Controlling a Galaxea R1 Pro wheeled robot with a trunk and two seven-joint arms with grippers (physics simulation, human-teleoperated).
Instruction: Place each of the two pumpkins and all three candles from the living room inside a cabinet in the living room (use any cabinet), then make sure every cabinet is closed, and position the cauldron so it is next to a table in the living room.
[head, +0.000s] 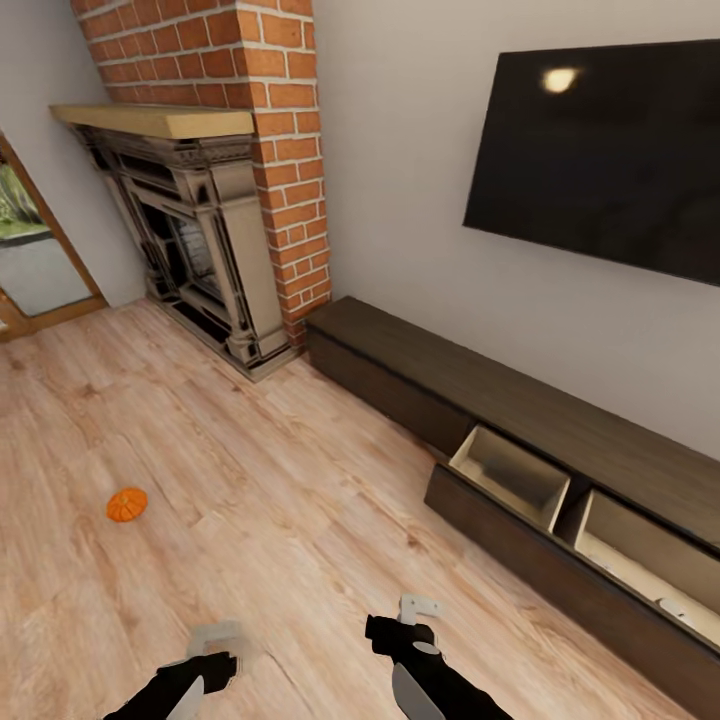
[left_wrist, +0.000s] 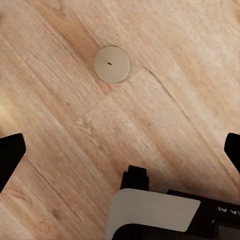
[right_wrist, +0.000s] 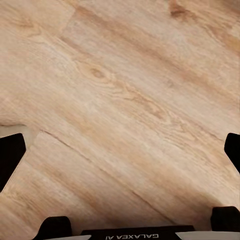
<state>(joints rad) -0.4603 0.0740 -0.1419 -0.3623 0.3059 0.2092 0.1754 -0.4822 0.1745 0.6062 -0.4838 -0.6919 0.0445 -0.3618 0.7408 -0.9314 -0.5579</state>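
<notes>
One small orange pumpkin (head: 127, 504) lies on the wood floor at the left, well ahead of my left gripper (head: 212, 648). A pale round candle (left_wrist: 112, 63), seen from above with a dark wick dot, stands on the floor beyond the open left gripper (left_wrist: 120, 152), apart from its fingers. The right gripper (head: 416, 612) hovers open over bare planks (right_wrist: 120, 150). The dark-brown cabinet (head: 420, 365) runs along the right wall with two drawers pulled out, the nearer-left drawer (head: 510, 475) showing a bare beige inside. The cauldron and the table are out of view.
A brick chimney (head: 285, 150) with a dark fireplace (head: 195, 250) fills the far corner. A black TV (head: 600, 150) hangs above the cabinet. The right-hand open drawer (head: 650, 560) holds a small pale item. A glass door (head: 30, 250) is at far left.
</notes>
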